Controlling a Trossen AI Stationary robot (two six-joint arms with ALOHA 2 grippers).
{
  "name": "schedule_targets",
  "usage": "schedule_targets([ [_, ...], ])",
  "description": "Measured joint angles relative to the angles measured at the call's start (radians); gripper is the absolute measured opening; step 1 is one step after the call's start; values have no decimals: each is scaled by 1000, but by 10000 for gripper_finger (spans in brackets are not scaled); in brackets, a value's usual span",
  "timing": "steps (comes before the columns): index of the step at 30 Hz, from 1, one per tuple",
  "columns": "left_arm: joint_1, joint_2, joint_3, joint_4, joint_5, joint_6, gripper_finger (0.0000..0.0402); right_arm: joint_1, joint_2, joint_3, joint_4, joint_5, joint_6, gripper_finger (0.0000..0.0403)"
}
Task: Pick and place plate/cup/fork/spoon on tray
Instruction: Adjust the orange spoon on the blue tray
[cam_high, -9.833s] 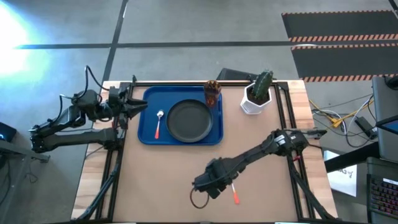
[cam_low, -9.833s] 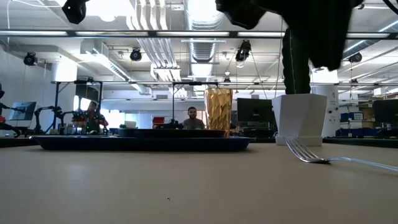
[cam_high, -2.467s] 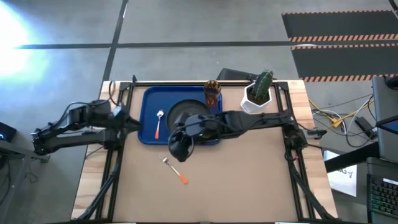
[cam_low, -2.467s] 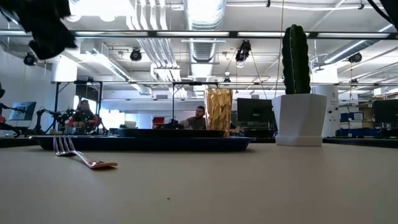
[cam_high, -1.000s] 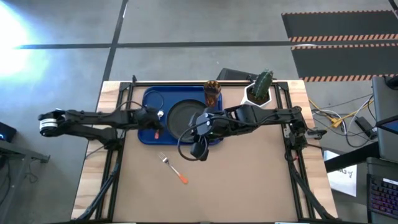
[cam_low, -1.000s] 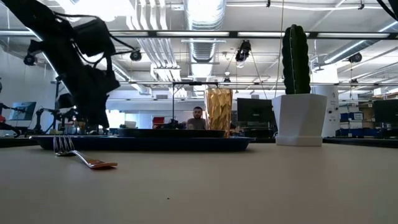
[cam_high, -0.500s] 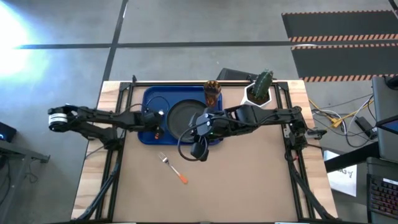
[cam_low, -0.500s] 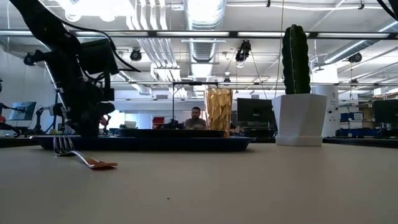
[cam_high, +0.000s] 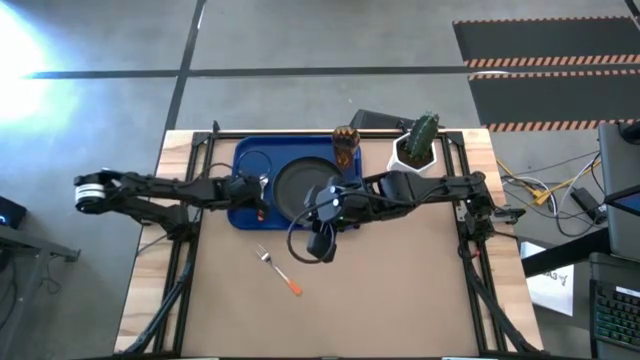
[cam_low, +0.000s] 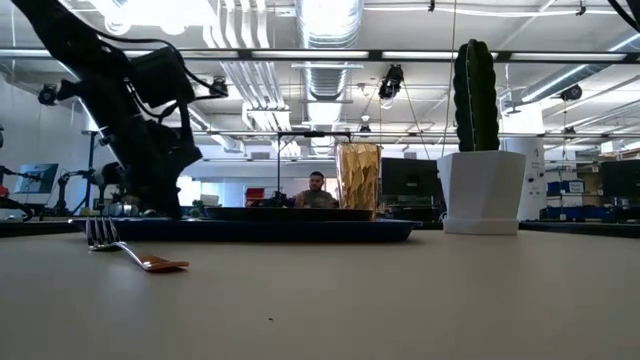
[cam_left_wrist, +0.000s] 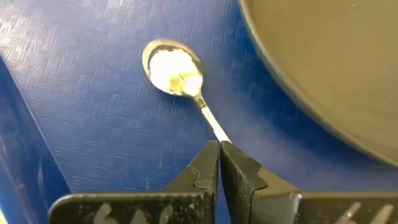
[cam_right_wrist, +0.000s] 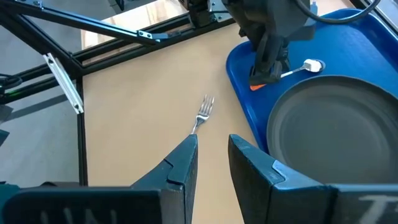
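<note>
The left gripper (cam_left_wrist: 219, 163) is clenched on the spoon (cam_left_wrist: 180, 81) on the tray (cam_high: 244, 160); the right gripper (cam_right_wrist: 212, 163), parted and empty, hovers nearer the fork (cam_high: 277, 270), lying on the table (cam_high: 400, 290) toward seven o'clock, tines at ten.

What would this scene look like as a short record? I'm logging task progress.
tray: holds plate, cup, spoon
plate: middle of tray
cup: upright at tray's far right corner
spoon: on tray beside plate
fork: on table, off tray
left tool: shut on spoon's handle
right tool: open, empty, above tray's near edge
cactus pot: right of tray
</note>
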Motion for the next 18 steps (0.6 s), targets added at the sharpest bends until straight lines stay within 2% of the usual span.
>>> schedule_targets([
  [10, 0, -57, 0, 32, 17, 2, 0, 2, 0, 0, 0, 1, 2, 79],
  [18, 4, -6, -27, 72, -8, 2, 0, 2, 0, 0, 1, 1, 3, 79],
])
